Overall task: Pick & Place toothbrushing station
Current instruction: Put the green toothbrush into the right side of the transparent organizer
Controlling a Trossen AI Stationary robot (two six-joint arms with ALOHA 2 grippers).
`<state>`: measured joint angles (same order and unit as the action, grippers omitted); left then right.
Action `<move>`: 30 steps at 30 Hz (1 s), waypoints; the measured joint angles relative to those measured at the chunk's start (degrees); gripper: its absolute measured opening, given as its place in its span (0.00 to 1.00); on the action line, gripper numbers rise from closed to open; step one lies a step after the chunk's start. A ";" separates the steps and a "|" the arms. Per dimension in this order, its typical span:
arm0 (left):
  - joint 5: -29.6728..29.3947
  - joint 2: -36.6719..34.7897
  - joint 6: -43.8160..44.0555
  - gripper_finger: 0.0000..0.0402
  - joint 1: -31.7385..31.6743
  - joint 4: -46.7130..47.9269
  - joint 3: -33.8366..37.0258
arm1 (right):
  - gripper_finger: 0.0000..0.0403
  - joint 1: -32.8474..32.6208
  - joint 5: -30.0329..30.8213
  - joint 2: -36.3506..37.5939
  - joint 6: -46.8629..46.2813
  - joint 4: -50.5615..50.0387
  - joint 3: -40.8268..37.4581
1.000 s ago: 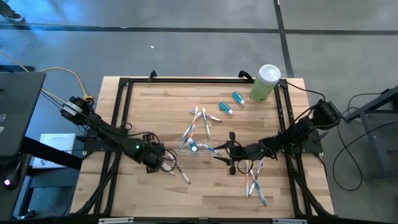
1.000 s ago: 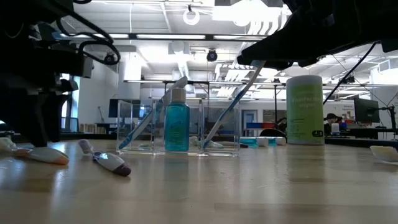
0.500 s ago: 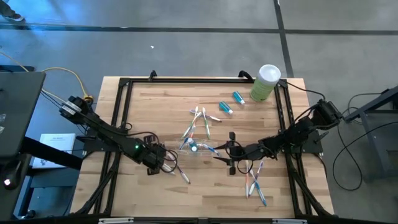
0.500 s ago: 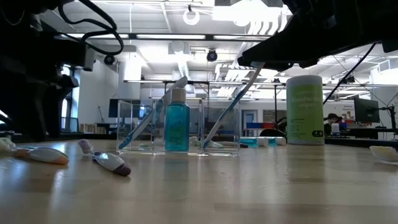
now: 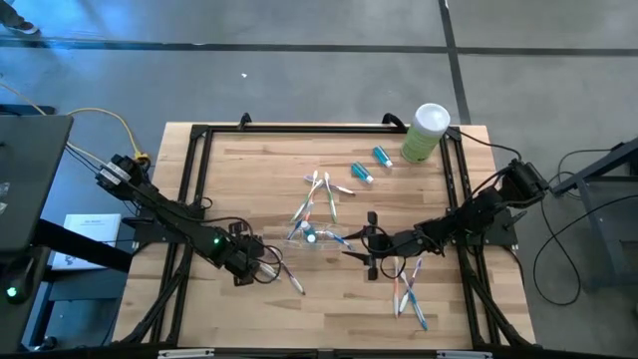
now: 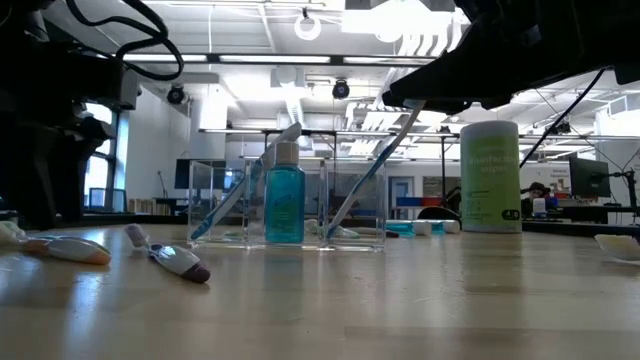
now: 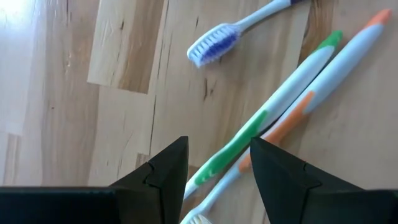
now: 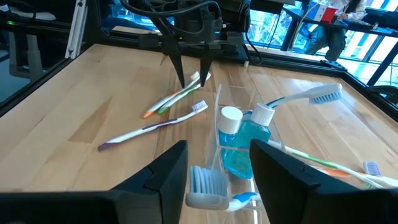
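Observation:
The clear cup (image 5: 312, 235) stands mid-table with a teal bottle (image 6: 284, 205) and two slanting toothbrushes in it. My right gripper (image 5: 361, 246) hangs level just right of the cup, open, with the bristle head (image 8: 205, 182) of one leaning brush between its fingers. My left gripper (image 5: 257, 267) points steeply down, open, over a green-and-white toothbrush (image 7: 261, 118) and an orange-and-white one (image 7: 317, 87) lying side by side on the table. Its fingers (image 7: 174, 171) stand on either side of them. Beside these lies a purple-bristled brush (image 7: 214, 45). My right gripper has the leaning toothbrush's head (image 8: 205, 182) between its two fingers, close to one of them and clear of the other. Whether that finger touches the head, I cannot tell. The brush's lower end rests in the cup.
Two blue tubes (image 5: 367, 166) lie at the far middle, with the pale-green canister (image 5: 427, 132) at the far right corner. More toothbrushes lie behind the cup (image 5: 319, 191) and near the front right (image 5: 409, 294). A black frame (image 5: 195, 189) borders the table.

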<state>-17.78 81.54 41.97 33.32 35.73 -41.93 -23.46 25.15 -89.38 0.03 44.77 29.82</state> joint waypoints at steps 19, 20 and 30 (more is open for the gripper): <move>1.20 8.21 -1.26 0.39 0.00 0.71 -0.11 | 0.41 1.47 -0.09 0.00 1.25 0.00 0.00; 1.35 8.22 -1.31 0.37 0.05 0.63 -0.11 | 0.41 1.53 -0.09 0.00 1.25 -0.02 0.00; -1.10 8.39 -4.73 0.03 2.79 0.23 -0.06 | 0.41 2.29 -0.20 0.00 1.70 0.00 0.00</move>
<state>-18.88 89.92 37.24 36.11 35.96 -41.99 -21.17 24.95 -89.38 1.74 44.77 29.82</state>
